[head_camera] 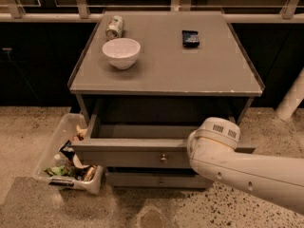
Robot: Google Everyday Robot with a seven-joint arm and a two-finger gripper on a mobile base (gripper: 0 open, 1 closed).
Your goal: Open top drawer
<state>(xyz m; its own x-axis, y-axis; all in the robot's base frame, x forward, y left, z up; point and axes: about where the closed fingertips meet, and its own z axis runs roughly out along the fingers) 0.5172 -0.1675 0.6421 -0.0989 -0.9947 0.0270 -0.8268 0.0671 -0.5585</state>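
Under tabletop [166,75] | top drawer [137,158] faces camera, long left-right | end effector behind arm [237,170], unclear

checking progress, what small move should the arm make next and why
Probably pull the wide grey top drawer with a small round metal knob a little further straight out. It is only partly open: a strip of its inside shows below the grey cabinet top. The end effector is hidden behind the white rounded arm housing at the drawer's right front edge.
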